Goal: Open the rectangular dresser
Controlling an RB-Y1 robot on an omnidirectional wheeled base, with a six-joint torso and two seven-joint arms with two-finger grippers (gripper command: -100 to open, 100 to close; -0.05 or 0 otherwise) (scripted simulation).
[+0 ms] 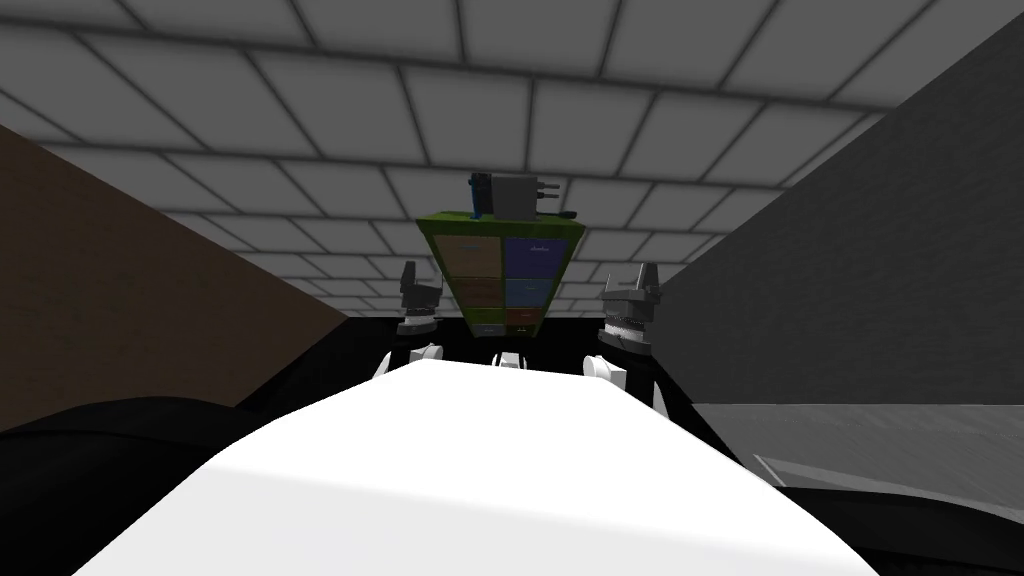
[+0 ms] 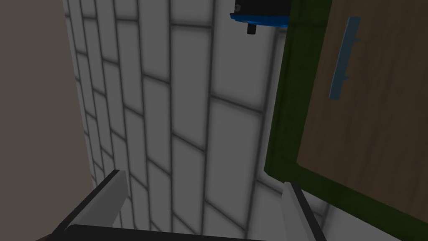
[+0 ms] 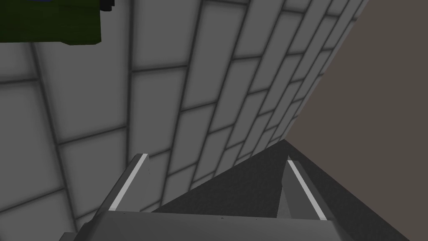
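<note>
While both arms are raised short of it, the rectangular dresser (image 1: 500, 270) stands ahead against the tiled wall (image 1: 300, 120), centred between the two grippers in the head view. It has a green frame, with brown drawer fronts in its left column, blue ones in the right and smaller fronts lowest. All fronts look flush with the frame.

Left gripper (image 2: 204, 178) is released, fingers (image 2: 113, 196) spread wide and holding nothing. It points at the tiled wall just beside the dresser's left edge, apart from it. The left wrist view shows the green frame edge, a brown drawer front (image 2: 368, 104) and its pale blue bar handle (image 2: 345, 58), off to the side of the finger gap.

A blue-and-black item (image 2: 261, 12) sits on the dresser top, and the head view shows a grey box (image 1: 517, 197) next to it.

Right gripper (image 3: 215, 157) is also released and empty, aimed at the wall beside the dresser's right side. The dresser's green corner is well apart from its fingers.

A brown wall (image 1: 120, 280) lies to the left and a dark grey wall (image 1: 860, 250) to the right.
</note>
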